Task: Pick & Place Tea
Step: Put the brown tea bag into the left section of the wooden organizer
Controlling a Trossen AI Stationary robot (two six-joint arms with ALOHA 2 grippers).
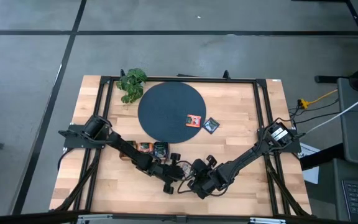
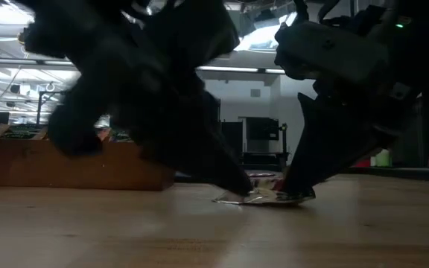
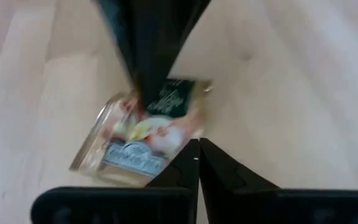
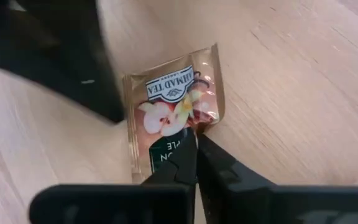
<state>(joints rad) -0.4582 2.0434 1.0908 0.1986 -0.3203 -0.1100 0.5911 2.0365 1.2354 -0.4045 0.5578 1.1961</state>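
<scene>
A tan tea sachet with a white label, a fruit picture and a dark green band lies on the wooden table near its front edge, midway between the arms. My left gripper is shut, its tips at one edge of the sachet. My right gripper is shut at the opposite, green-banded side. In the low view the sachet lies almost flat, the two grippers slanting down onto it from either side. My left gripper moves its shut fingertips just beside the sachet's edge, slanting down from the table's left. The sachet stays on the table beside it. My right gripper has its shut fingertips on the sachet's edge by the green band, slanting down from the table's right. The tips hide whether the foil is pinched between them. The sachet rests on the table, its rim by them slightly raised.
A brown wooden tray with more sachets stands just left of the grippers. The dark disc at the table's middle carries an orange-red sachet; a black sachet lies at its rim. A leafy plant stands at the far left.
</scene>
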